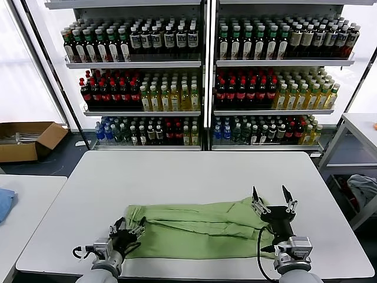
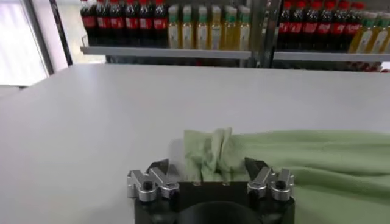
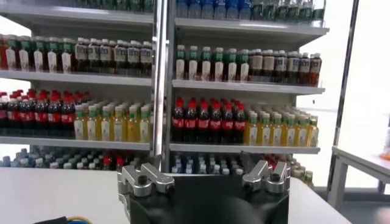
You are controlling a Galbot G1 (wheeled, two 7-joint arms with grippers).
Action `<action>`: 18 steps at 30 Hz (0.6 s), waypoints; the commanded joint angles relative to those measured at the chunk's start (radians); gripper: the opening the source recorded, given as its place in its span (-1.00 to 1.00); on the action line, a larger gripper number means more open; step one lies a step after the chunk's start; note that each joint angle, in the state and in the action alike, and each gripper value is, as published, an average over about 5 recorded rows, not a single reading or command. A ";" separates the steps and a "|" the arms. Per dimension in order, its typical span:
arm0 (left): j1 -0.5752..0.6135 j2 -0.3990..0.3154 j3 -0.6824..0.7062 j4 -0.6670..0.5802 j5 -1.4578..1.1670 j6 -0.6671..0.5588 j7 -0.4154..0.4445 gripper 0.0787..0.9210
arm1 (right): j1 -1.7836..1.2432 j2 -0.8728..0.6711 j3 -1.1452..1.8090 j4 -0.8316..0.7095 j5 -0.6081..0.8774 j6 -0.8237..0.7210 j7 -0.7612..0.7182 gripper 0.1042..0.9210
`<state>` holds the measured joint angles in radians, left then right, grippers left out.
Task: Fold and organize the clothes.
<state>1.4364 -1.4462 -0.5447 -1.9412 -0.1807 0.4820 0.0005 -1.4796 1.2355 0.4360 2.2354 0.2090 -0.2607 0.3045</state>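
Bottle shelves behind, white table [image 1: 177,177]: open left gripper [image 1: 125,231] at folded light green soft shirt's [image 1: 194,227] edge; open right gripper [image 1: 273,203] raised; next, probably pinch.

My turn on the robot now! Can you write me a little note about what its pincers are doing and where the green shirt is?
Left pincer: open, low on the table at the green shirt's left end, with bunched fabric between the fingers, not gripped.
Right pincer: open, lifted above the shirt's right end, holding nothing.
Shirt: lying along the table's near edge, folded into a long band.
Done: lengthwise folds, it seems.
Left: fold it shorter and tidy it.
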 commanded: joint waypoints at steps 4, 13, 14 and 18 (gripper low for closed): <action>0.006 -0.014 -0.006 0.033 -0.030 -0.005 0.012 0.18 | 0.003 -0.002 -0.005 0.016 0.002 0.003 0.000 0.76; 0.004 -0.003 -0.014 0.025 -0.026 -0.018 0.021 -0.44 | 0.024 -0.016 0.000 0.016 0.004 -0.007 0.004 0.76; 0.001 0.002 -0.018 0.024 -0.025 -0.020 0.022 -0.50 | 0.028 -0.019 0.000 0.015 0.005 -0.008 0.004 0.76; -0.007 0.057 -0.059 0.014 -0.020 -0.026 0.030 -0.78 | 0.041 -0.028 0.003 0.009 0.010 -0.016 0.005 0.76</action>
<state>1.4327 -1.4323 -0.5708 -1.9277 -0.1982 0.4601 0.0290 -1.4463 1.2123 0.4393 2.2430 0.2198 -0.2759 0.3090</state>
